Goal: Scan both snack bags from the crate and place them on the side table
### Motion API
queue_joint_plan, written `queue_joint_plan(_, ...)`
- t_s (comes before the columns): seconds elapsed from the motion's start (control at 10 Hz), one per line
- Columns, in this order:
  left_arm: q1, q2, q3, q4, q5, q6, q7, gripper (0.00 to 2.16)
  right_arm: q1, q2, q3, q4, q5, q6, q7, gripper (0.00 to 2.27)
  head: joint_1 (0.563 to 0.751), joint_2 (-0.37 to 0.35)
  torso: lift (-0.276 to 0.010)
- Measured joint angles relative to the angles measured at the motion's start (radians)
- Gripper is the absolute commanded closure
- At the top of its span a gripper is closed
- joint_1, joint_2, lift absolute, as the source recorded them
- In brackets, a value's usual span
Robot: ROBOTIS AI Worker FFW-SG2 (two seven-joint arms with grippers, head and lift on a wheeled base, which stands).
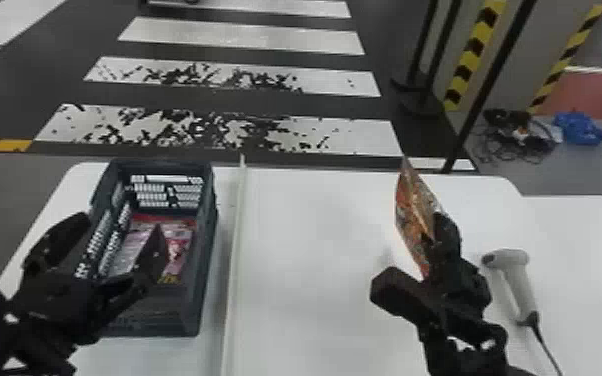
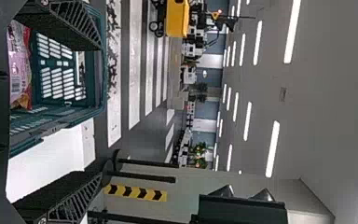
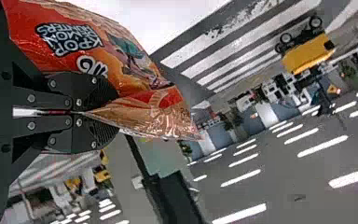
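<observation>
In the head view my right gripper (image 1: 432, 250) holds an orange-red snack bag (image 1: 411, 212) upright above the white table, left of the scanner (image 1: 515, 275). The right wrist view has the fingers of this gripper (image 3: 95, 112) pinched on the edge of the snack bag (image 3: 135, 60). Over the near left part of the dark crate (image 1: 207, 240), my left gripper (image 1: 115, 245) stands with its fingers wide apart and nothing between them. A pink and red snack bag (image 1: 182, 240) lies in the crate, partly behind one finger. In the left wrist view, the left gripper (image 2: 79, 112) is above the crate (image 2: 100, 79).
A thin pale raised strip (image 1: 235, 250) runs between the crate and the middle of the white table (image 1: 310, 250). The scanner's cable trails to the front edge. Another white surface (image 1: 595, 240) adjoins on the right. Poles and a striped pillar stand behind.
</observation>
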Motion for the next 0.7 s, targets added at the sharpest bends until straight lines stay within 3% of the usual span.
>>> queue_joint_plan(0.3,-0.003,0.003,0.000,0.012,0.002,-0.011,0.000,0.04,0.026,0.001,0.026,0.120,0.243,-0.138,0.087,2.24,0.695,-0.006,-0.098)
queue_joint_plan(0.4,-0.004,0.003,0.001,0.013,0.002,-0.012,0.001,0.04,0.044,0.003,0.042,0.134,0.296,-0.160,0.140,1.99,0.695,0.018,-0.098)
queue_joint_plan(0.5,-0.005,0.004,0.001,0.015,0.004,-0.012,0.000,0.04,0.058,0.004,0.054,0.137,0.303,-0.181,0.184,0.92,0.695,0.039,-0.098)
queue_joint_plan(0.6,-0.005,0.004,0.000,0.016,0.005,-0.012,0.000,0.04,0.076,0.004,0.059,0.126,0.277,-0.210,0.229,0.01,0.695,0.063,-0.098)
queue_joint_plan(0.7,-0.004,0.004,0.001,0.016,0.006,-0.012,0.000,0.04,0.093,0.005,0.060,0.083,0.204,-0.224,0.291,0.00,0.695,0.074,-0.098)
